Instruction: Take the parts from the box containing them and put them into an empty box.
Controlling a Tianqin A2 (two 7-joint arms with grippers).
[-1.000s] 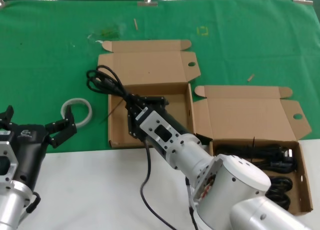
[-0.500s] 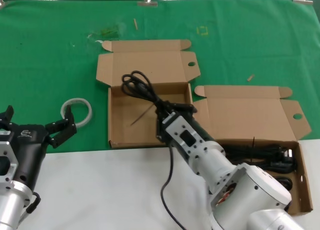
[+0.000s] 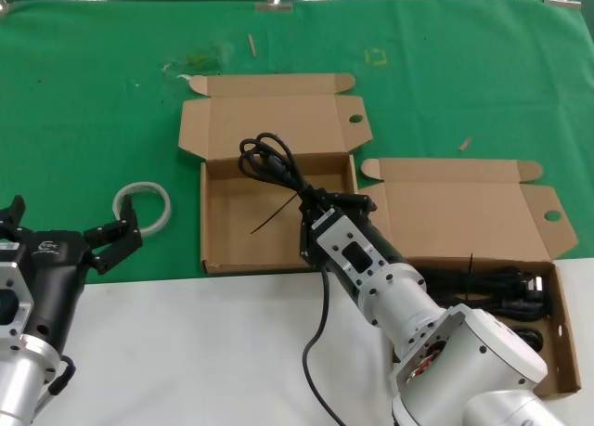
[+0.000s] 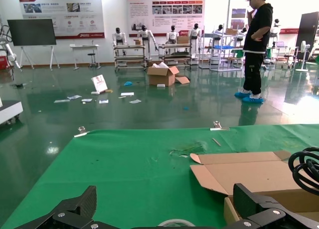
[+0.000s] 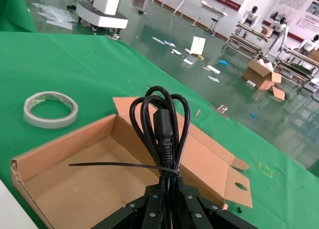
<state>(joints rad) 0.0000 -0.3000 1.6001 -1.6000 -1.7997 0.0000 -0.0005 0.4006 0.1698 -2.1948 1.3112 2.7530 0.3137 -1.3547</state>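
Observation:
My right gripper [image 3: 316, 200] is shut on a black power cord [image 3: 267, 159], a looped bundle with a cable tie, held above the right half of the empty box [image 3: 232, 236] with the plain lid. The right wrist view shows the cord [image 5: 162, 121] rising from my shut gripper [image 5: 169, 189] over the box floor [image 5: 79, 189]. The box with splayed lid wings [image 3: 464, 208] stands to the right and holds more black cords [image 3: 492, 287]. My left gripper [image 3: 65, 224] is open and empty at the lower left; it shows in the left wrist view [image 4: 167, 214].
A white tape ring [image 3: 142, 206] lies on the green cloth left of the empty box, close to my left gripper; it also shows in the right wrist view [image 5: 51, 108]. A white table surface runs along the front. My right arm's cable hangs over it.
My right gripper has carried the cord to the right, from the empty box's back left corner to above its right half. The left arm has not moved.

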